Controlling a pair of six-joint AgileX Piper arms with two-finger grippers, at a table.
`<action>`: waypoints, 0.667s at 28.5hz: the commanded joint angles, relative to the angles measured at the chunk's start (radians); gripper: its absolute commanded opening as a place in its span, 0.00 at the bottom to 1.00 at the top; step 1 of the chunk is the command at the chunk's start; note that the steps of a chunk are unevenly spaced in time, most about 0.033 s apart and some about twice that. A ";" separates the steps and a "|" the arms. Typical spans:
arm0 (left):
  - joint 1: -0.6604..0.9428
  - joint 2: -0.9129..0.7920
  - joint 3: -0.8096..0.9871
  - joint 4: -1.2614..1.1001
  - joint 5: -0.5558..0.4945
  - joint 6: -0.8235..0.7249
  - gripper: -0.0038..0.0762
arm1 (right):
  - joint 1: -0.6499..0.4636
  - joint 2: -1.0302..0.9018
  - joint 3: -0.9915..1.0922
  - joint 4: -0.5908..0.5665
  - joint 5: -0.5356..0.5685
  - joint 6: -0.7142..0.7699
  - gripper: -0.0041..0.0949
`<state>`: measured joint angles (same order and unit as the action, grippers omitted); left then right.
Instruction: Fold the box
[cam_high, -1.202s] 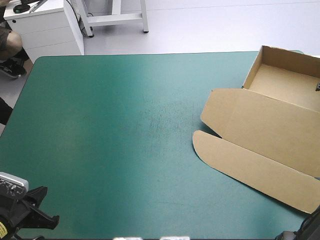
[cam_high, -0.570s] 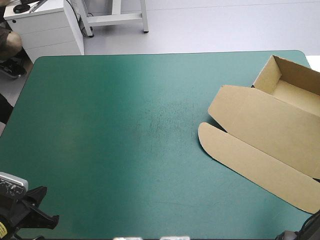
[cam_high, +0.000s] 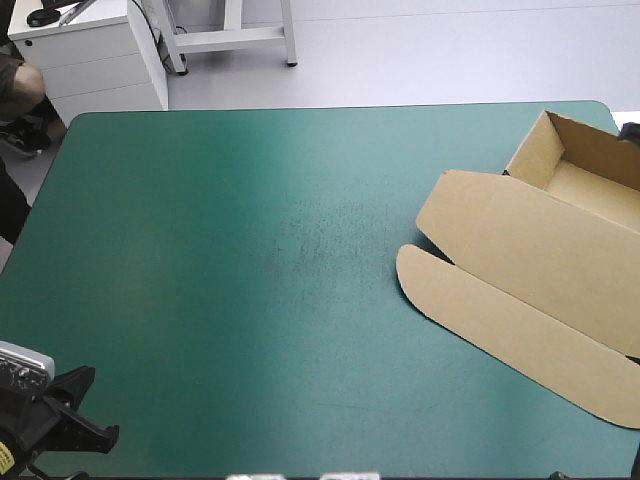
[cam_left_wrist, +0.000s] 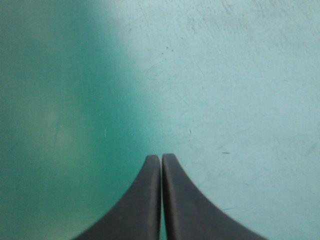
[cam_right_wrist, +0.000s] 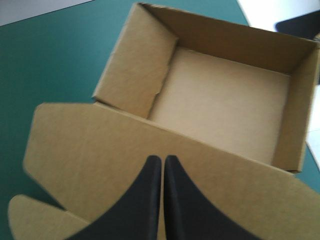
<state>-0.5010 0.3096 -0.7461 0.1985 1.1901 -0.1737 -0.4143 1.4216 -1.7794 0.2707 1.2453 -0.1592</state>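
- High view: the box (cam_high: 530, 270) lay at the right edge of the teal-green cover (cam_high: 220, 260), an open tray with its lid flat.
- Left wrist view: the left gripper (cam_left_wrist: 161, 159) was closed and empty over bare cover.
- Right wrist view: the right gripper (cam_right_wrist: 163, 160) was closed above the lid.

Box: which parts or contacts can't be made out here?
High view: the box runs past the picture's right edge, so its right part is cut off.
Right wrist view: the right gripper hides part of the box.
Left wrist view: the left gripper faces only the teal-green cover; the box is out of view.
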 joint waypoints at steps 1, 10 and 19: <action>-0.004 0.012 -0.022 0.015 -0.092 -0.009 0.04 | 0.137 -0.138 0.087 0.021 0.007 -0.025 0.04; -0.004 -0.030 -0.007 0.000 -0.145 -0.002 0.04 | 0.428 -0.438 0.503 0.019 -0.189 -0.081 0.04; -0.004 -0.163 0.121 -0.094 -0.225 -0.001 0.04 | 0.431 -0.723 0.859 0.028 -0.391 -0.134 0.04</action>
<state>-0.5010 0.1648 -0.6401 0.1163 1.0627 -0.1737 0.0122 0.7739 -0.9757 0.2821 0.9651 -0.2622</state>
